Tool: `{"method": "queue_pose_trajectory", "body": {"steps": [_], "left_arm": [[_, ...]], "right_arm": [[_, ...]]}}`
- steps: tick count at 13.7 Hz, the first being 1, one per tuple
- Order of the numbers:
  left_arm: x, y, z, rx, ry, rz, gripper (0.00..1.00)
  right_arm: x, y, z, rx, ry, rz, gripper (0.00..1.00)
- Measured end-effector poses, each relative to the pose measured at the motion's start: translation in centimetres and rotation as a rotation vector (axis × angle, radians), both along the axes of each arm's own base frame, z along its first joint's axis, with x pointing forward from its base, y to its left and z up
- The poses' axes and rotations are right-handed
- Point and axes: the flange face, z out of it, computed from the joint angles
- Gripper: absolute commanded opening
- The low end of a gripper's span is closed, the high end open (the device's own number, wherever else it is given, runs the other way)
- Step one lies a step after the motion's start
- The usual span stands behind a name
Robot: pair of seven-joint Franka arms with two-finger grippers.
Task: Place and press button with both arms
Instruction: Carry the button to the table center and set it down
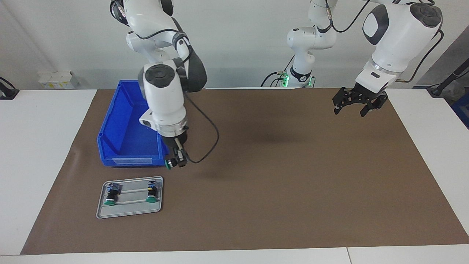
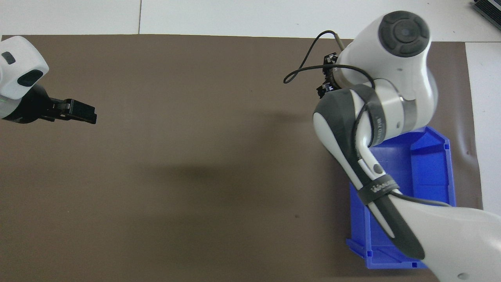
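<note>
A: Where was the button (image 1: 169, 164)?

B: Up in the air, held in the fingers of the right gripper (image 1: 178, 160), over the brown mat (image 1: 278, 176) just by the corner of the blue bin (image 1: 126, 160). Two more buttons (image 1: 110, 194) lay on the metal tray (image 1: 128, 212), on the side of the bin away from the robots.

A: How would it handle?

B: Light and rigid, I judged: hard plastic, nothing that bends. The round cap looked smooth and would slip, so the black body or the blocky base was the safer place to pinch. The fingers seemed to be closed on that lower part, leaving the cap free.

A: Which way did it point?

B: Its long axis, base to cap, lay roughly level, the green cap sideways toward the right arm's end of the worktop. It would need turning cap-up before anyone pressed it.

A: And the left gripper (image 1: 354, 104)?

B: Waiting over the mat near the left arm's end, fingers spread wide, holding nothing.
</note>
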Motion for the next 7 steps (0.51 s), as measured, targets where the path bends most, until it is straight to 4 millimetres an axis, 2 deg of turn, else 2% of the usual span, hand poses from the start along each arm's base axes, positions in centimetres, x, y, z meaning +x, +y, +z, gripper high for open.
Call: {"method": "queue_pose_trajectory", "body": {"steps": [2,4,5,7], "left_arm": [[0.0,0.0,0.0,0.000,0.000,0.000,1.00],[0.0,0.0,0.0,0.000,0.000,0.000,1.00],[0.0,0.0,0.0,0.000,0.000,0.000,1.00],[0.0,0.0,0.0,0.000,0.000,0.000,1.00]], "right_arm": [[-2.2,5.3,-1.1,0.001,0.002,-0.072,0.00],[-4.0,9.4,-2.1,0.014,-0.004,-0.114,0.00],[-5.1,11.5,-3.1,0.011,0.005,-0.120,0.00],[-7.2,16.1,-6.3,0.008,0.015,-0.107,0.00]]}}
